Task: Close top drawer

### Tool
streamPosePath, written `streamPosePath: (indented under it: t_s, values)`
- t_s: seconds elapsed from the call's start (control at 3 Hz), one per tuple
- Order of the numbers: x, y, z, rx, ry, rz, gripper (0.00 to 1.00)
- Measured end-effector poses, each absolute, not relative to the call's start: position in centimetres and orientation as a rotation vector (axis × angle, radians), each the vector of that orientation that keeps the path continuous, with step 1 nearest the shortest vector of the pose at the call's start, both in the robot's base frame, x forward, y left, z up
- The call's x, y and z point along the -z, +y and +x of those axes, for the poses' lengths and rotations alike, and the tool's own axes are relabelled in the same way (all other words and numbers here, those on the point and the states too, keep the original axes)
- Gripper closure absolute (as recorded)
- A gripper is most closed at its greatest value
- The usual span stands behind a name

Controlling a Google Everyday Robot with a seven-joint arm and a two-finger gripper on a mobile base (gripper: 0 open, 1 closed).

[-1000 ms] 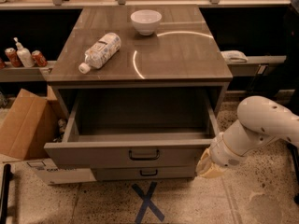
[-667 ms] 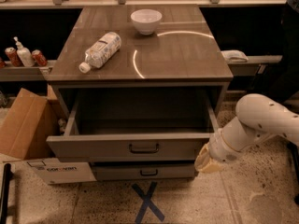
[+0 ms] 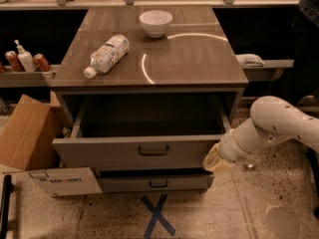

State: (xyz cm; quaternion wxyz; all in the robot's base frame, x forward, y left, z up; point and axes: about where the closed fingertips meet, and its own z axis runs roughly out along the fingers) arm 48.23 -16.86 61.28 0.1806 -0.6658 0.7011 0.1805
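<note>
The top drawer [image 3: 134, 153] of the grey-brown cabinet stands pulled out, its flat front with a small dark handle [image 3: 153, 151] facing me and its inside dark. A lower drawer [image 3: 157, 183] sits under it, nearly flush. My gripper [image 3: 214, 159] on the white arm is at the right end of the top drawer's front, against it.
On the cabinet top [image 3: 194, 59] lie a plastic bottle [image 3: 106, 55] on its side and a white bowl [image 3: 155, 23]. An open cardboard box [image 3: 30, 138] stands at the left. Cans and a dispenser [image 3: 25, 61] sit on a left shelf. A blue tape X [image 3: 157, 215] marks the floor.
The top drawer has slid back toward the cabinet, and my gripper and arm have followed it inward at its right end.
</note>
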Motion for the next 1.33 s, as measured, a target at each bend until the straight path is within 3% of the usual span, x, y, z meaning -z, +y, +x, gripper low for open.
streamPosePath:
  t_s: [1.33]
  values:
    - [-63.9, -12.9, 56.2, -0.216, 1.907, -1.797, 1.00]
